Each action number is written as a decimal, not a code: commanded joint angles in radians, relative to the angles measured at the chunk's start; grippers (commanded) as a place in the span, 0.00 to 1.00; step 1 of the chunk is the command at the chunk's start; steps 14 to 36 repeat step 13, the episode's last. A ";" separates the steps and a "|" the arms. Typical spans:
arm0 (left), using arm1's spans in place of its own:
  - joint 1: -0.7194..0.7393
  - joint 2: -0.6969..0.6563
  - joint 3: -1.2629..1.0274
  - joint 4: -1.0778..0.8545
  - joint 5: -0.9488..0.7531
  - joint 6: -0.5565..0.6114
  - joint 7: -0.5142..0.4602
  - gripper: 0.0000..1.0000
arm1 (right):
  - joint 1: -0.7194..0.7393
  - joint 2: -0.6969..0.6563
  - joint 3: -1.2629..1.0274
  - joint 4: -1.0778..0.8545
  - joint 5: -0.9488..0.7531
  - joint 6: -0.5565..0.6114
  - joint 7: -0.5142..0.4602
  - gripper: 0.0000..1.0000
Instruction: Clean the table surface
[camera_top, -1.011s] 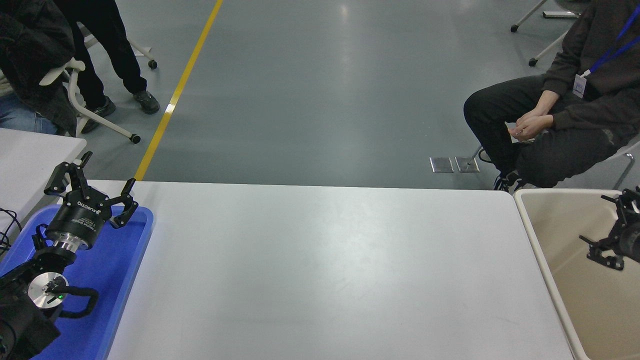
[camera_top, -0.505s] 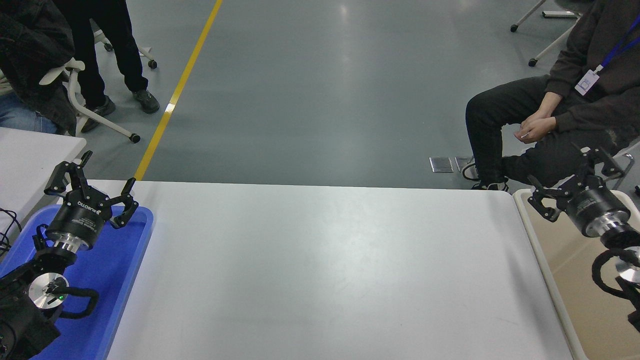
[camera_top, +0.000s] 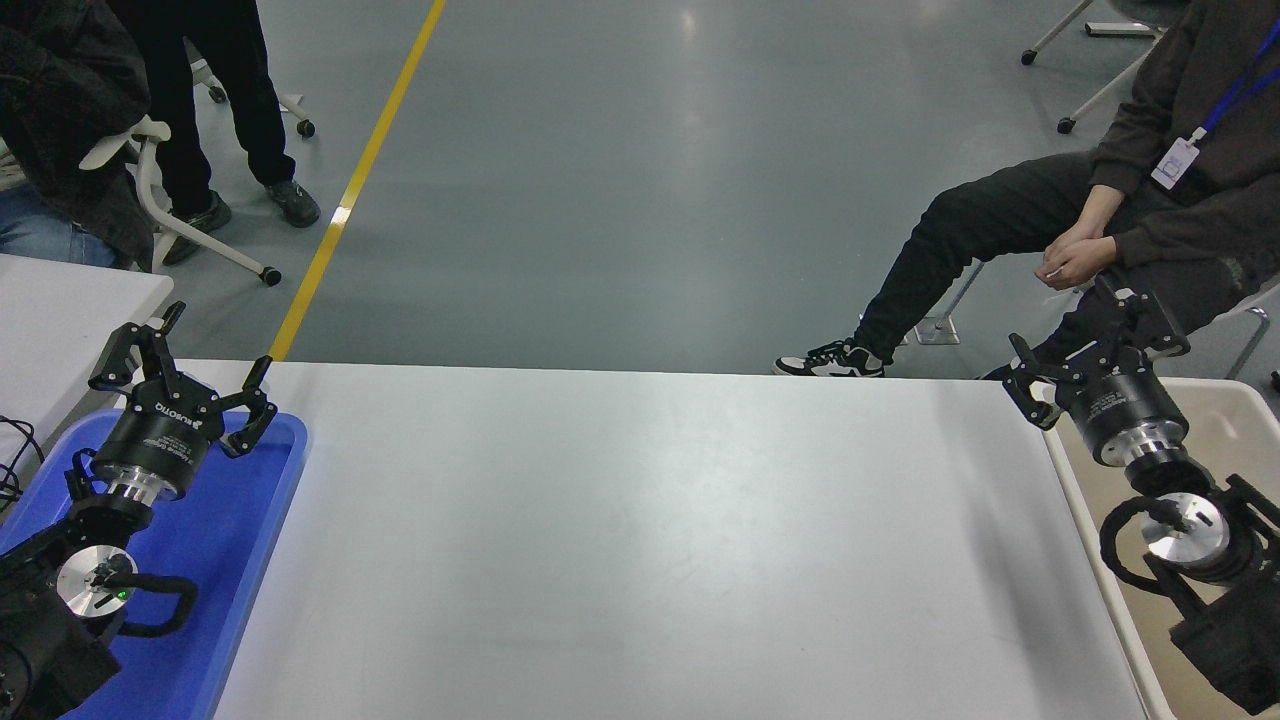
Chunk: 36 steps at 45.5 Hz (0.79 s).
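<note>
The table surface (camera_top: 640, 540) is a wide matte white top that fills the lower half of the head view, with nothing lying on it. My right gripper (camera_top: 1085, 335) hangs open and empty above the table's far right corner, at the edge of the beige bin (camera_top: 1235, 420). Its arm comes in from the lower right over that bin. My left gripper (camera_top: 185, 360) is parked open above the far end of the blue tray (camera_top: 260, 500) at the lower left.
A seated person in dark clothes (camera_top: 1150, 200) is just beyond the far right corner, one leg stretched toward the table's far edge. More people and a wheeled chair (camera_top: 180, 230) stand at the far left. A second white table (camera_top: 60, 320) adjoins on the left.
My right arm has swung up out of the beige bin and to the left, so its gripper now stands over the table's far right corner. The seated person stretched a leg out. The left arm stayed still.
</note>
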 joint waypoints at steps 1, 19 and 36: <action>0.000 0.000 0.000 0.000 0.000 0.000 0.000 1.00 | 0.048 0.025 -0.074 -0.010 -0.066 -0.088 0.039 1.00; 0.000 0.000 0.000 0.000 0.000 0.000 0.000 1.00 | 0.027 0.017 -0.063 -0.019 -0.054 -0.082 0.039 1.00; 0.000 0.000 0.000 0.000 0.000 0.000 0.000 1.00 | 0.027 0.017 -0.063 -0.019 -0.054 -0.082 0.039 1.00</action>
